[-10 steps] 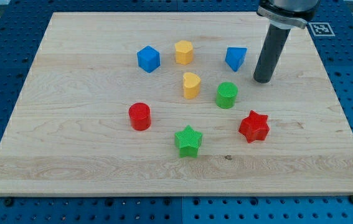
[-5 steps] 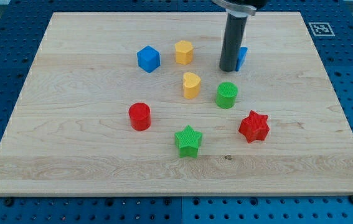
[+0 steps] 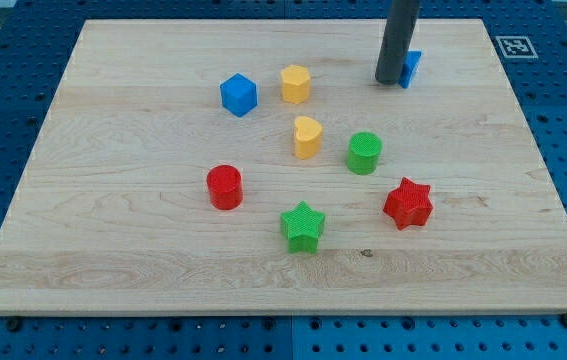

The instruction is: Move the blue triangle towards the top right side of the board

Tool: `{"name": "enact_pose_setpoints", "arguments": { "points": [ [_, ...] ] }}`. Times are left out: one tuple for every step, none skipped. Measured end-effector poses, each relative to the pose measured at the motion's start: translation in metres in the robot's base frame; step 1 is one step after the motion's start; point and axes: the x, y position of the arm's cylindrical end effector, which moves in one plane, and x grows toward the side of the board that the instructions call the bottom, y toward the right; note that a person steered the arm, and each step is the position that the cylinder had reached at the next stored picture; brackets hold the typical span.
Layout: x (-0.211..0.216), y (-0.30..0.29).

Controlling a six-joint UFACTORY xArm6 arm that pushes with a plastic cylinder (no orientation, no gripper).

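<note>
Down near the view's top right, my tip (image 3: 390,80) (a bare rod end, with no jaws to open or close) rests on the wooden board (image 3: 113,250), touching the left side of the blue triangle (image 3: 411,68), which it partly hides. That triangle sits close to the board's top edge, right of centre. Further left lie the yellow hexagon-like block (image 3: 296,84) and the blue cube (image 3: 238,95); below stand the yellow heart (image 3: 307,136) and green cylinder (image 3: 364,152).
</note>
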Motion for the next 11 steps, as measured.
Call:
{"name": "enact_pose_setpoints", "arguments": {
  "points": [
    [-0.014, 0.015],
    [-0.014, 0.035],
    [-0.014, 0.054],
    [-0.012, 0.059],
    [0.007, 0.065],
    [0.01, 0.073],
    [-0.006, 0.08],
    [-0.026, 0.093],
    [-0.035, 0.104],
    [-0.034, 0.104],
    [-0.034, 0.102]
  ]
}}
